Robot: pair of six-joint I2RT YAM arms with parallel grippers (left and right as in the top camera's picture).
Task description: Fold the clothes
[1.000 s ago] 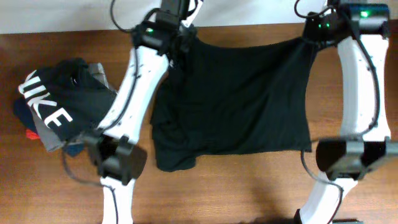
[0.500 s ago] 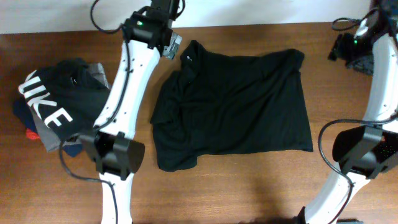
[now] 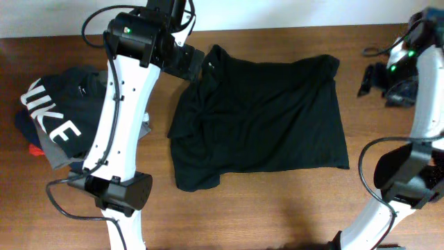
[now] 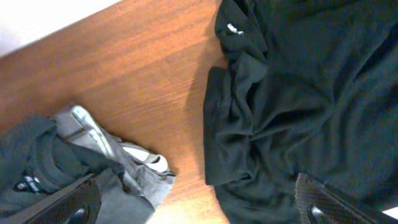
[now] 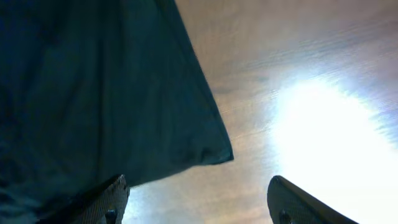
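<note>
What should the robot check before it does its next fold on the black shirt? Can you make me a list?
1. Left gripper open and empty: ok.
2. Right gripper open and empty: ok.
3. Shirt all on the table: ok.
4. Shirt smooth: not ok, the side toward the pile is bunched and wrinkled.
5. Shirt apart from the pile: ok, bare wood shows between them.
</note>
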